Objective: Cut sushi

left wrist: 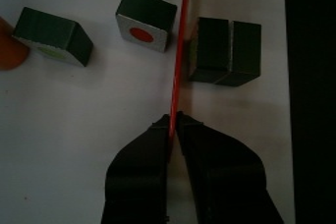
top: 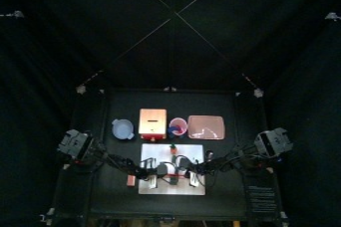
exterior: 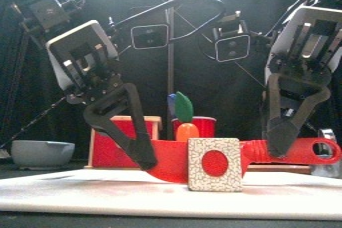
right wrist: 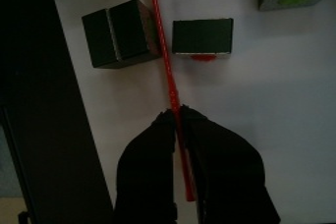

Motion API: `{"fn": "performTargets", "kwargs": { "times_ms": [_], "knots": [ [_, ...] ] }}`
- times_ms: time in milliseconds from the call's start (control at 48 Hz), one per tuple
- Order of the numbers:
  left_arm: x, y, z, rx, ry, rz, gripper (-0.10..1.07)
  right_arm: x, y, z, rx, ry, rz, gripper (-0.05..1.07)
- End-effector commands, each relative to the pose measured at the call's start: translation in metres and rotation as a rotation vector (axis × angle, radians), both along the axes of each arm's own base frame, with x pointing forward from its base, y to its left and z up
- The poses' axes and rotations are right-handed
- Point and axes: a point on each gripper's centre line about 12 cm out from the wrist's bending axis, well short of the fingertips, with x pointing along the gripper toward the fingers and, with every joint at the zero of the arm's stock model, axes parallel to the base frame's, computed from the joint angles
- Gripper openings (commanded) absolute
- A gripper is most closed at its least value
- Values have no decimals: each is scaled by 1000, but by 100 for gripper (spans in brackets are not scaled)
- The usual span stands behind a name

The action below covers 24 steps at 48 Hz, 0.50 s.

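Both grippers, left [left wrist: 180, 130] and right [right wrist: 180, 125], clench the red knife [left wrist: 182, 41]. The blade lies on the white board [left wrist: 79, 110] between sushi pieces [left wrist: 226, 51].

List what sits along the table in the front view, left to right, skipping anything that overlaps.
Grey bowl → left tool → white sushi piece with red centre → right tool → red knife handle.

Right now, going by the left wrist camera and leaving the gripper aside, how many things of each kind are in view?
Sushi blocks: 3 (one shows a seam down its middle)
Knife: 1
Orange thing, cut off at the edge: 1
Total: 5
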Motion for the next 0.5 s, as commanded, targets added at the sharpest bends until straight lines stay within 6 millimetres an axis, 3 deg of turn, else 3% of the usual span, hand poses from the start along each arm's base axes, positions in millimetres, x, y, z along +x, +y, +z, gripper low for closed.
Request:
{"fn": "performTargets", "kwargs": {
  "times_ms": [0, 479],
  "knots": [
    [-1, -1, 4, -9, -9, 4, 52, 3, 1, 12, 13, -33, -3, 22],
    [2, 2, 70, 14, -177, -33, 52, -8, -2, 64, 18, -140, 11, 22]
  ]
}}
